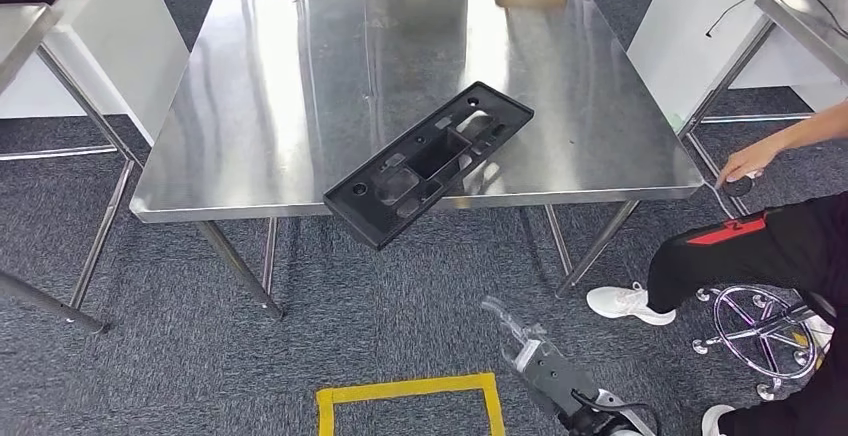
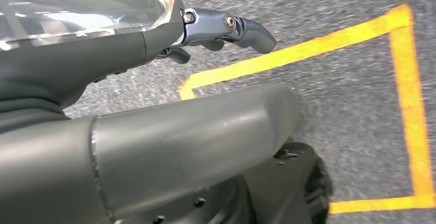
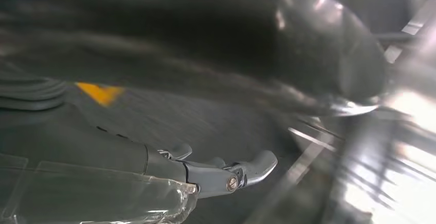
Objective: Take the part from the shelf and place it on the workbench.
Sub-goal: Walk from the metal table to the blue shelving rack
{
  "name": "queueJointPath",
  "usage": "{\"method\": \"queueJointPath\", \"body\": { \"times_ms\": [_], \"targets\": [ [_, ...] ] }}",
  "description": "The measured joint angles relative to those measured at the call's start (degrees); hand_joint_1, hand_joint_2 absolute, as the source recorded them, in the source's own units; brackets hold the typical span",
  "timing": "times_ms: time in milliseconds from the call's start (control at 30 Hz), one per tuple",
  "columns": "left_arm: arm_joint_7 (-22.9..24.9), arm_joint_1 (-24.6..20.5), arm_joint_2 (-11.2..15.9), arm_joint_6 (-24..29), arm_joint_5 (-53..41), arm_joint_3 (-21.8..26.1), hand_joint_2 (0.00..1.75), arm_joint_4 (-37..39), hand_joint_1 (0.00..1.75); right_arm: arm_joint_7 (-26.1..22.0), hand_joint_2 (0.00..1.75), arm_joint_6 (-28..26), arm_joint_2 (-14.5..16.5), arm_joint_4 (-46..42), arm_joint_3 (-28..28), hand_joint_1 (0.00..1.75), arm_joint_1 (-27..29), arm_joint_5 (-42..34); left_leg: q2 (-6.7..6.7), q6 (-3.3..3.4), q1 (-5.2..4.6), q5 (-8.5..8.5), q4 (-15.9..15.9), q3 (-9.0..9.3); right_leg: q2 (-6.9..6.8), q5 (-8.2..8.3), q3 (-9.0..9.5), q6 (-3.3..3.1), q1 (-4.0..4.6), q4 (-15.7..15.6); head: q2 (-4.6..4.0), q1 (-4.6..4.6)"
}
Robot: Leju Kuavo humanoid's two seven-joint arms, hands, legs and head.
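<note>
while the black part (image 1: 428, 163) lies on the steel bench (image 1: 250, 126), overhanging its near edge, the right hand (image 1: 525, 348) hangs empty, fingers apart; placing looks done.

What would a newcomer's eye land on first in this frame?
The long black part lies slantwise on the steel workbench, one end jutting over the near edge. Below it, the right hand hangs low over the carpet, holding nothing, beside a yellow tape square. At the right edge a seated person reaches a hand toward the workbench's corner.
</note>
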Motion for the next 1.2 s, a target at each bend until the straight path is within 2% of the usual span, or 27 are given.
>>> {"method": "queueJointPath", "body": {
  "times_ms": [33, 100, 167, 200, 233, 300, 333, 367, 433, 467, 500, 533, 567, 600, 633, 700, 733, 800, 833, 900, 967, 1000, 1033, 1067, 1100, 1133, 1200],
  "targets": [
    [0.0, 0.0, 0.0, 0.0, 0.0, 0.1, 0.0, 0.0, 0.0, 0.0, 0.0, 0.1, -0.4, 1.3, 0.0, 0.0, 0.1, 0.1, 0.06, 0.0, -0.15, 0.79, 0.1, -0.91, 0.03, 1.09, 1.05, 0.53, 0.07, 0.4, 0.0, 0.03],
    [0.0, 0.1, 0.0, 0.0, 0.0, 0.1, 0.0, 0.0, 0.0, 0.0, 0.0, 0.3, -1.0, 2.9, 0.0, 0.0, 0.1, 0.1, 0.12, -0.16, -0.37, 2.28, 0.2, -2.58, 0.05, 3.93, 5.83, 1.24, 0.27, -4.4, 0.0, 0.04],
    [0.0, 0.1, -0.1, 0.0, -0.1, 0.2, 0.0, 0.0, 0.0, 0.8, 0.0, 0.7, -1.4, 3.7, 0.0, 0.0, -0.1, 0.2, 0.13, -0.58, -0.61, 3.62, 0.2, -3.53, 0.07, 3.59, 12.02, 0.51, 0.74, -13.4, 0.0, 0.0],
    [0.0, 0.1, -0.1, 0.0, -0.1, 0.2, 0.0, 0.0, 0.0, 1.9, 0.0, 0.8, -1.6, 4.2, 0.0, 0.0, -0.2, 0.5, 0.15, -0.84, -0.66, 4.28, 0.1, -3.65, 0.09, 2.87, 13.84, -0.12, 1.0, -16.7, 0.0, -0.03],
    [0.0, 0.1, 0.0, 0.0, -0.1, 0.3, 0.0, 0.0, 0.0, 3.5, 0.0, 0.8, -1.9, 5.2, 0.0, 0.0, -0.4, 1.0, 0.17, -1.15, -0.66, 4.95, -0.1, -3.69, 0.1, 2.38, 14.57, -0.74, 1.25, -18.4, 0.0, -0.08],
    [0.0, 0.2, 0.0, 0.0, -0.2, 0.8, 0.0, 0.0, 0.0, 7.3, 0.0, -0.4, -2.4, 9.1, -0.6, 0.0, -0.9, 3.3, 0.11, -1.77, -0.45, 5.5, -0.3, -3.93, -0.02, 3.27, 13.9, -1.69, 1.1, -18.6, 0.0, -0.18],
    [0.1, 0.3, 0.0, 0.0, -0.3, 1.1, 0.0, 0.0, 0.0, 9.2, 0.0, -2.2, -2.7, 12.2, -1.3, 0.0, -1.4, 5.4, 0.02, -2.08, -0.29, 4.24, 0.4, -4.3, -0.17, 3.94, 13.45, -2.22, 0.92, -18.5, 0.0, -0.25],
    [0.1, 0.5, 0.0, 0.0, -0.3, 1.4, 0.0, 0.0, 0.0, 10.6, 0.0, -4.5, -2.7, 15.6, -2.1, 0.0, -2.0, 7.9, -0.07, -2.37, -0.14, 1.81, 2.2, -4.88, -0.34, 4.68, 12.87, -2.7, 0.7, -18.6, 0.0, -0.31],
    [0.2, 0.8, -0.1, 0.0, -0.4, 1.9, 0.0, 0.0, 0.0, 11.7, 0.0, -10.4, -2.7, 24.1, -4.6, 0.0, -3.7, 14.2, -0.14, -2.86, 0.15, -4.66, 8.8, -6.3, -0.58, 6.06, 11.29, -3.29, 0.7, -18.5, 0.0, -0.39],
    [0.2, 0.9, -0.2, 0.0, -0.6, 2.2, 0.0, 0.0, 0.0, 11.4, 0.0, -12.9, -2.7, 28.6, -5.8, 0.0, -5.0, 16.7, -0.15, -3.07, 0.26, -6.7, 12.7, -6.89, -0.63, 6.72, 10.43, -3.32, 0.76, -18.4, 0.0, -0.4],
    [0.2, 0.9, -0.3, 0.0, -0.9, 2.4, 0.0, 0.0, 0.0, 10.7, 0.0, -15.4, -2.7, 34.0, -7.2, 0.0, -6.5, 19.1, -0.15, -3.24, 0.39, -7.24, 15.7, -7.08, -0.64, 7.38, 9.55, -3.22, 0.82, -18.2, 0.0, -0.4],
    [0.2, 0.9, -0.3, 0.0, -1.3, 2.7, 0.0, 0.0, 0.0, 9.9, 0.0, -17.2, -2.7, 39.7, -8.6, 0.0, -8.1, 20.7, -0.14, -3.36, 0.57, -6.4, 17.4, -6.58, -0.64, 7.96, 8.62, -3.02, 0.84, -17.9, 0.0, -0.41],
    [0.3, 0.9, -0.4, 0.0, -1.7, 2.9, 0.0, 0.0, 0.0, 9.4, 0.0, -18.4, -2.7, 45.3, -9.8, 0.0, -9.7, 21.7, -0.14, -3.45, 0.77, -4.72, 17.1, -5.16, -0.63, 8.42, 7.67, -2.78, 0.83, -17.4, 0.0, -0.41],
    [0.4, 0.8, -0.5, 0.0, -2.1, 3.0, 0.0, -0.1, 0.0, 8.9, 0.0, -19.2, -2.7, 51.2, -11.1, 0.0, -11.0, 22.4, -0.14, -3.54, 0.97, -3.2, 14.9, -2.78, -0.62, 8.8, 6.7, -2.48, 0.78, -16.9, 0.0, -0.41],
    [0.7, 0.5, -0.6, 0.0, -2.5, 3.0, 0.0, -0.1, 0.0, 8.8, 0.0, -19.3, -2.6, 56.4, -12.3, 0.0, -12.2, 22.5, -0.23, -3.65, 1.13, -2.84, 11.1, 0.26, -0.64, 9.07, 5.76, -2.17, 0.77, -16.3, 0.0, -0.42],
    [1.0, 0.1, -0.8, 0.0, -3.0, 3.1, 0.0, -0.1, 0.0, 9.0, 0.0, -19.6, -2.2, 65.0, -14.3, 0.0, -13.6, 22.4, -0.64, -3.47, 0.95, -4.41, 3.6, 5.28, -0.79, 9.66, 4.48, -1.43, 0.8, -15.4, 0.0, -0.31],
    [1.1, 0.0, -0.9, 0.0, -3.2, 3.2, 0.0, -0.1, 0.0, 9.3, 0.0, -19.8, -1.8, 68.5, -15.1, 0.0, -14.0, 22.4, -0.81, -3.28, 0.7, -5.37, 1.5, 6.36, -0.86, 10.07, 4.05, -1.02, 0.78, -15.2, 0.0, -0.25],
    [1.2, 0.0, -0.8, 0.0, -3.8, 3.3, 0.0, -0.1, 0.0, 10.6, 0.0, -19.5, -0.9, 74.3, -16.2, 0.0, -14.5, 22.4, -0.68, -2.26, 0.43, -5.14, 0.3, 6.0, -0.76, 10.78, 3.33, -0.19, 0.72, -15.0, 0.0, -0.15],
    [1.3, 0.0, -0.8, 0.0, -4.2, 3.3, 0.0, -0.1, 0.0, 11.1, 0.0, -19.0, -0.5, 76.5, -16.6, 0.0, -14.7, 22.5, -0.53, -1.6, 0.41, -4.62, 0.1, 5.51, -0.61, 10.23, 2.73, -0.08, 0.69, -14.4, 0.0, -0.13],
    [1.5, -0.2, -0.7, 0.0, -4.8, 3.3, 0.0, -0.1, 0.0, 11.7, 0.0, -18.3, 0.3, 79.8, -17.2, 0.0, -14.9, 22.7, -0.17, -0.31, 0.42, -3.25, -0.3, 4.23, -0.22, 6.35, 0.93, -0.58, 0.64, -10.5, 0.0, 0.12],
    [1.6, -0.3, -0.5, 0.0, -5.0, 3.3, 0.0, -0.1, 0.0, 11.7, 0.0, -18.3, 0.8, 81.9, -17.5, 0.0, -15.2, 22.9, 0.08, 0.02, 0.18, -1.92, -0.3, 2.54, 0.02, 1.51, -0.99, -1.12, 0.57, -3.4, 0.0, 0.35],
    [1.6, -0.3, -0.5, 0.0, -5.1, 3.3, 0.0, -0.1, 0.0, 11.6, 0.0, -18.5, 1.0, 82.8, -17.7, 0.0, -15.5, 22.8, 0.22, -0.01, 0.1, -1.26, -0.3, 1.68, 0.06, 0.36, -1.37, -0.97, 0.56, -0.2, 0.0, 0.38],
    [1.6, -0.3, -0.4, 0.0, -5.1, 3.3, 0.0, -0.1, 0.0, 11.3, 0.0, -19.0, 1.1, 83.4, -17.9, 0.0, -15.6, 22.6, 0.35, -0.07, 0.05, -0.61, -0.3, 0.82, 0.07, 0.44, -1.04, -0.54, 0.56, 1.5, 0.0, 0.37],
    [1.6, -0.3, -0.4, 0.0, -5.2, 3.3, 0.0, -0.1, 0.0, 10.9, 0.0, -19.5, 1.3, 83.9, -18.3, 0.0, -15.8, 22.2, 0.42, -0.16, 0.02, 0.05, -0.2, 0.0, 0.07, 1.55, 0.28, 0.05, 0.56, 1.3, 0.0, 0.38],
    [1.6, -0.3, -0.4, 0.0, -5.2, 3.3, 0.0, -0.1, 0.0, 10.4, 0.0, -20.2, 1.4, 84.4, -18.7, 0.0, -15.9, 21.8, 0.47, -0.29, 0.03, 0.68, -0.2, -0.76, 0.07, 3.05, 2.61, 0.58, 0.56, -1.1, 0.0, 0.38],
    [1.6, -0.3, -0.4, 0.0, -5.4, 3.3, 0.0, -0.1, 0.0, 10.0, 0.0, -20.7, 1.4, 84.7, -19.1, 0.0, -16.1, 21.4, 0.47, -0.49, 0.01, 1.29, -0.2, -1.38, 0.09, 4.11, 5.76, 0.84, 0.54, -5.1, 0.0, 0.38],
    [1.5, -0.4, -0.4, 0.0, -5.8, 3.3, 0.0, -0.1, 0.0, 9.4, 0.0, -21.4, 1.5, 85.3, -19.9, 0.0, -16.6, 20.8, 0.5, -1.03, -0.16, 2.51, -0.1, -2.16, 0.17, 3.87, 12.03, 0.41, 0.8, -14.6, 0.0, 0.37]
  ]
}}
